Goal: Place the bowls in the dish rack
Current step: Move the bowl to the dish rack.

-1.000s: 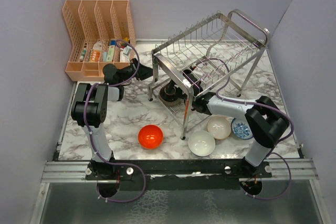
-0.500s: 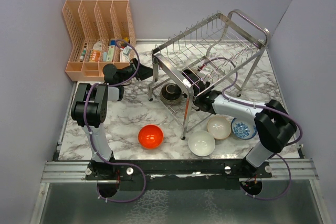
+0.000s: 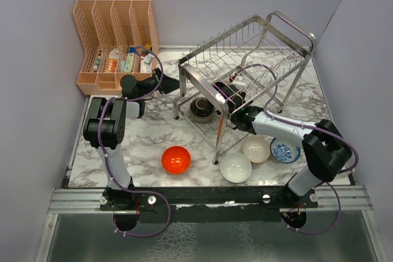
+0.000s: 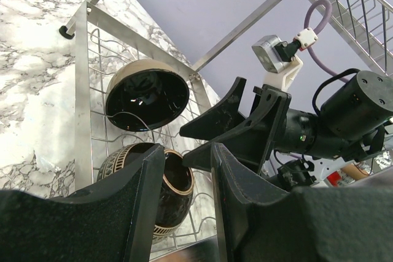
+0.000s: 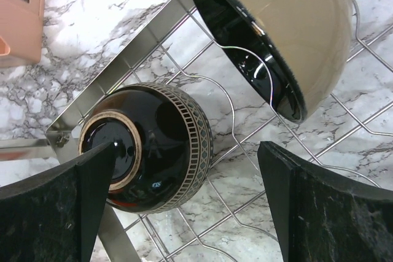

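Steel dish rack [image 3: 199,84], lower tier: brown patterned bowl [image 5: 153,145] and beige bowl [image 5: 295,29] rest directly under the right pincer [image 5: 184,176], which is spread wide and touches neither. Left pincer [image 4: 186,164], narrowed beside the rack corner, is probably steadying it; grip unconfirmed.

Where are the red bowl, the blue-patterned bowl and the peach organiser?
red bowl [image 3: 176,159], top view, inside centre.
blue-patterned bowl [image 3: 283,150], top view, inside centre.
peach organiser [image 3: 121,26], top view, slotted upright panel.

Shiny steel wire dish rack [image 3: 252,53], glossy red-orange bowl [image 3: 176,159], marble-look table [image 3: 147,136]

Six bowls [image 3: 176,159], one dish rack [image 3: 245,47], one organiser [image 3: 116,29].
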Robot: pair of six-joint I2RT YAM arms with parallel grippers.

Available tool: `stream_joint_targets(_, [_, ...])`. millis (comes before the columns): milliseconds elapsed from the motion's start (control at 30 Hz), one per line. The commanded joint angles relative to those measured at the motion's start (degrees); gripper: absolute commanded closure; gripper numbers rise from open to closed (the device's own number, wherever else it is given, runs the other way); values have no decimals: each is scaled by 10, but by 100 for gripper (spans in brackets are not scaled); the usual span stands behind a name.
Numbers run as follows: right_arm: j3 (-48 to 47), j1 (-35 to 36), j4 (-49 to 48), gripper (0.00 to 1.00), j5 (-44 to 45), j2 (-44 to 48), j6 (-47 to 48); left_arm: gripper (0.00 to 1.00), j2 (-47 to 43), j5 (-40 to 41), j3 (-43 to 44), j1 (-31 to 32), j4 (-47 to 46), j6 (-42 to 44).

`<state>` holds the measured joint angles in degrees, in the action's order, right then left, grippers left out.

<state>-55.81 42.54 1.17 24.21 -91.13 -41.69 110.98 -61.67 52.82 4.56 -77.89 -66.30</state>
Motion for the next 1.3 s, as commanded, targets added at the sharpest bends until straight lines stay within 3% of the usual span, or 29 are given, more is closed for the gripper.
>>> stream_joint_targets(0, [-10,1,-26,0,-27,-2,10,61,-5,-4,13,-3,-16,0])
stream_joint_targets(333, [12,1,16,0,-28,-16,6,61,0,-3,13,-3,-17,1])
stream_joint_targets(600, [65,0,-91,5,-111,-15,36,61,0,-3,12,-2,-16,2])
stream_joint_targets(767, [65,1,-92,5,-118,-22,25,61,0,-3,12,-2,-14,4])
stream_joint_targets(1067, [130,-19,-112,18,-153,-16,-45,61,5,-3,13,0,-12,7])
stream_joint_targets(1267, [162,-27,-113,26,-132,17,-57,61,3,-3,14,2,11,23])
